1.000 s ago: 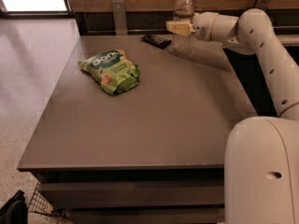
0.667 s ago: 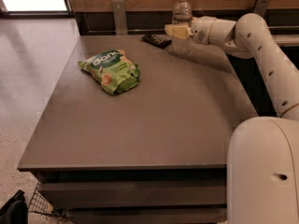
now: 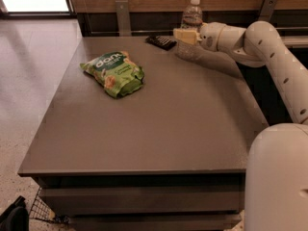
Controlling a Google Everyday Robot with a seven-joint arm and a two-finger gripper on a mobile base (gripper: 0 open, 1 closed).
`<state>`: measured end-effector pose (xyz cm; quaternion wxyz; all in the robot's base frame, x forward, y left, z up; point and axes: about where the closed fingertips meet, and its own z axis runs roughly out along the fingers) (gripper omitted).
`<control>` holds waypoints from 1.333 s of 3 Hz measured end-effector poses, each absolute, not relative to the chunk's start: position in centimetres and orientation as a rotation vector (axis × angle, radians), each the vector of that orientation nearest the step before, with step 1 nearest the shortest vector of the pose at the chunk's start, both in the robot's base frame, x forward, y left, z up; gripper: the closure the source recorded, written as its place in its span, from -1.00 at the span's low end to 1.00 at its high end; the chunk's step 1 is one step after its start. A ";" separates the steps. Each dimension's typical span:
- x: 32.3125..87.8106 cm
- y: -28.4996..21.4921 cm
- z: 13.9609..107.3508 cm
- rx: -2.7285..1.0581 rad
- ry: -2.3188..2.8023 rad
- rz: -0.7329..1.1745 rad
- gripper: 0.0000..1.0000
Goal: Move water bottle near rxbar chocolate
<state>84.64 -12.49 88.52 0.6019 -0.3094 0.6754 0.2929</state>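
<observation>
You are at the placing step: the pale two-finger gripper is opening round the middle of the clear ribbed plastic water bottle with the white cap, which stands upright just right of the small flat dark rxbar chocolate, near it but apart. That looks close enough, so your next move calls for letting go fully and backing off rightward, away from the bar, without tipping the bottle. The crinkly green snack bag, well in front-left of the bar, carries white lettering you cannot read reliably; the bottle's label is illegible.
</observation>
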 end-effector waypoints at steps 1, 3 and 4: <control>84.6 -12.5 88.9 -0.717 1.565 0.679 0.21; 84.7 -11.8 88.8 -0.722 1.564 0.688 -1.00; 84.7 -11.7 88.8 -0.723 1.564 0.688 -1.00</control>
